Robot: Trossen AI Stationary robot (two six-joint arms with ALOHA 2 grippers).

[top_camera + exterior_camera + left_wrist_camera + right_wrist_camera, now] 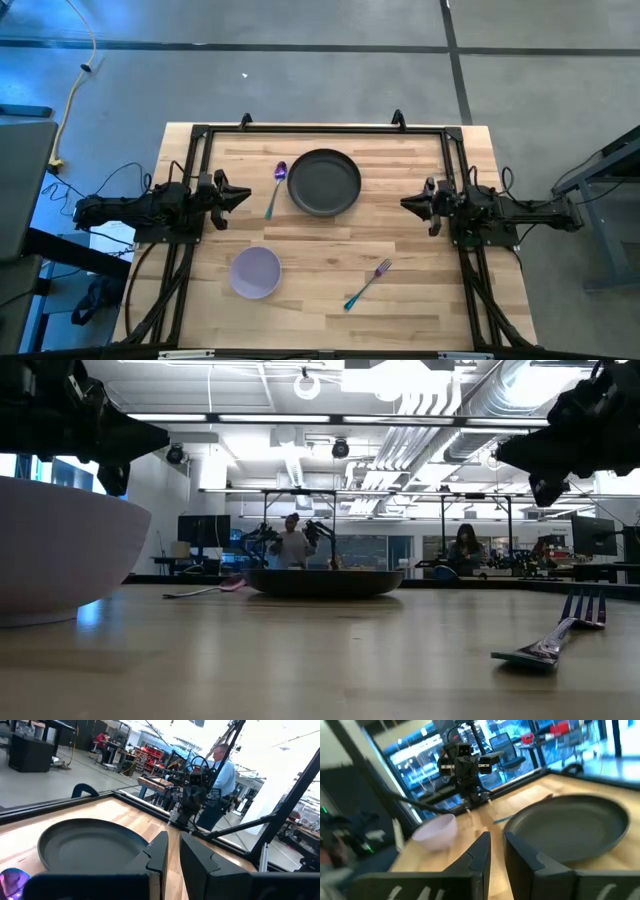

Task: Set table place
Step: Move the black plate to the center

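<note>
Left gripper [243, 196] hangs over the left margin of the table [420, 290], fingers pointing toward 3 o'clock; its fingers stand nearly together with only a thin slit between them and nothing held. Just off its tip, toward 2 o'clock, lies the spoon [275, 190]: purple head at the far end, blue handle running back toward 7 o'clock, so its long axis lies almost square across the gripper's line of reach. Bowl [255, 272] sits at about 5 o'clock from the left gripper, near the front edge, apart from everything else. Plate [324, 182] lies at table centre toward the far edge, just beside the spoon, not touching it as far as the high view shows. Fork [368, 284] lies at 7 o'clock from the right gripper [408, 203], tines toward 1 o'clock, teal handle toward 7 o'clock, well apart from the plate. Right gripper hangs over the right margin, pointing toward 9 o'clock at the plate, jaws closed and empty. Judgement: the left arm is much nearer spoon and bowl; the right arm is nearer the fork. A spoon pickup would call for a wrist turn so the fingers straddle the handle.
</note>
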